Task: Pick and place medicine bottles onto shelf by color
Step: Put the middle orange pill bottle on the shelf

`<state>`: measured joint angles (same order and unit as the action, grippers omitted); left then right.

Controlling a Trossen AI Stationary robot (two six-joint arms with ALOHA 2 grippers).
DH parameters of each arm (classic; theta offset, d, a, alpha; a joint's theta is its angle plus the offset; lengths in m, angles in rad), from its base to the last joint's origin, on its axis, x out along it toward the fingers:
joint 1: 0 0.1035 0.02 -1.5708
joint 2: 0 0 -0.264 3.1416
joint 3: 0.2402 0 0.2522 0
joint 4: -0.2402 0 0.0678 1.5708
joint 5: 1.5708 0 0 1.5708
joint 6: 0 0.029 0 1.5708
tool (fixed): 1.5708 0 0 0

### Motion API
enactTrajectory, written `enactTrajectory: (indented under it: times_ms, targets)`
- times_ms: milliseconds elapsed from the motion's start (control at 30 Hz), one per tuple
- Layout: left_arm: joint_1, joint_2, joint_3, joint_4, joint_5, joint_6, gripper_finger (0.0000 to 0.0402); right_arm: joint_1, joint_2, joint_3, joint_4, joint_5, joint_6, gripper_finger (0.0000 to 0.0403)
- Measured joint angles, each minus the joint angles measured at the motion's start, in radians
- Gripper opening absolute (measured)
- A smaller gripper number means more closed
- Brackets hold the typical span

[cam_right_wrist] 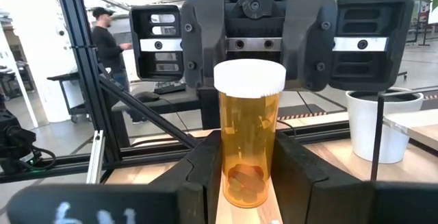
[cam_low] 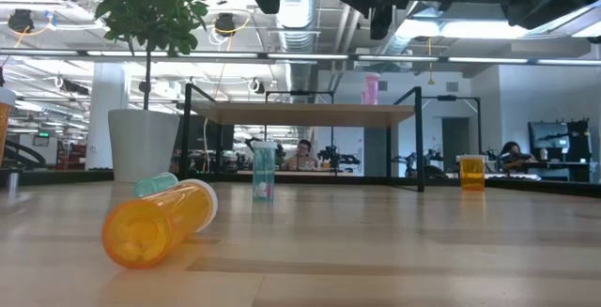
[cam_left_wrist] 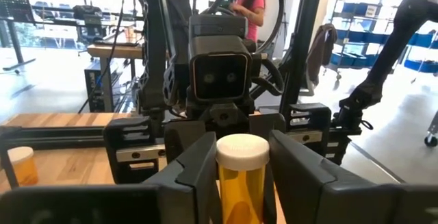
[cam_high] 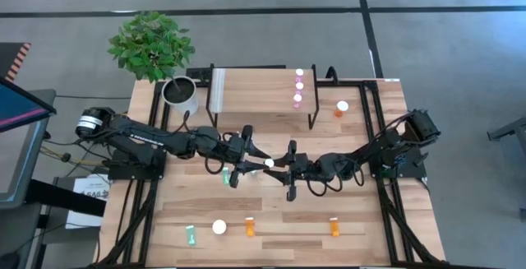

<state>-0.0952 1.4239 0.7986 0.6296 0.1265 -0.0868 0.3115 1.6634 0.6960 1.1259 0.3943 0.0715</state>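
Above the tabletop's [cam_high: 353, 211] middle, both the left tool [cam_high: 246, 164] and right tool [cam_high: 288, 170] clamp one orange bottle [cam_right_wrist: 249, 138], cap up. If either pulls away before the other loosens, it could twist free and drop.

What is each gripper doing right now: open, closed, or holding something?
Left gripper: jaws closed on the orange bottle.
Right gripper: jaws closed on the same orange bottle, above the table's middle.

No legible text, labels, brands or numbers anywhere
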Motion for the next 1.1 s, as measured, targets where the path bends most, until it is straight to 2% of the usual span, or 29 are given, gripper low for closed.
enactTrajectory:
  times_ms: [233, 533, 667, 833, 1100]
  targets:
    - [0.000, 0.000, 0.000, -0.004, 0.000, -0.011, 0.0099, 0.000, 0.000, 0.000, 0.001, 0.000, 0.003, 0.0123]
    - [0.001, 0.000, 0.000, -0.013, -0.003, -0.028, 0.0179, 0.000, 0.000, 0.000, 0.004, 0.000, 0.002, 0.0123]
    - [0.001, 0.002, 0.000, -0.012, -0.018, -0.030, 0.0198, 0.000, 0.000, 0.000, -0.001, 0.000, 0.001, 0.0123]
    - [0.001, 0.019, 0.010, 0.006, -0.026, -0.039, 0.0200, -0.001, 0.000, 0.000, -0.008, -0.001, -0.004, 0.0123]
    - [0.001, 0.020, 0.070, -0.139, -0.025, -0.024, 0.0199, -0.006, 0.000, 0.000, -0.019, -0.001, 0.000, 0.0123]
